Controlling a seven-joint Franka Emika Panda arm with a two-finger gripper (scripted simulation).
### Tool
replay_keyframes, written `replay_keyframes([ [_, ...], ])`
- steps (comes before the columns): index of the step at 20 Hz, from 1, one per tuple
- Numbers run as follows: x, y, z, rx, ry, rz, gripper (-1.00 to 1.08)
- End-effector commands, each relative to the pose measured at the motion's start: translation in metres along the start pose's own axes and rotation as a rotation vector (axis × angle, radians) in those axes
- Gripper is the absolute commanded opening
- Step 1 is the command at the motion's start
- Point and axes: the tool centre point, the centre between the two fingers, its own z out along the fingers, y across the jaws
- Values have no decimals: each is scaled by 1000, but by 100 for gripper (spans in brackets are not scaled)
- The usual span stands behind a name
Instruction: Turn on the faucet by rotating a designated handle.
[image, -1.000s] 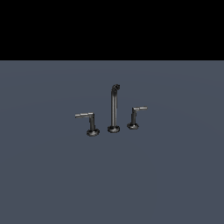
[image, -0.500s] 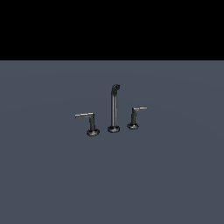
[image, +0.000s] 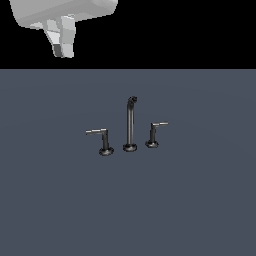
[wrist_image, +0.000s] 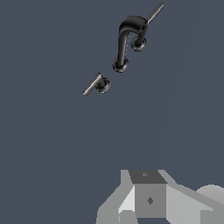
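Nothing stands between the fingers and the designated handle.

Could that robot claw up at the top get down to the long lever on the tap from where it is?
Probably yes. The gripper hangs high above the surface, far from the long-levered handle, with nothing between them. The spout stands beside that handle, not over it.

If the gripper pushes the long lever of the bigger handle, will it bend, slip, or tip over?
The long lever looks like rigid metal, so it probably will not bend. It sits on a dark post with a round base flat on the surface, so it likely pivots rather than tips. Its thin, smooth-looking shape may let a finger slide off.
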Motion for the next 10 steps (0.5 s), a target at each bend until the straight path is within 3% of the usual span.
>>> replay_keyframes([
  [1, 5, -11, 16, 1, 0, 52, -100],
  [10, 28, -45, 66, 0, 2, 218, -100],
])
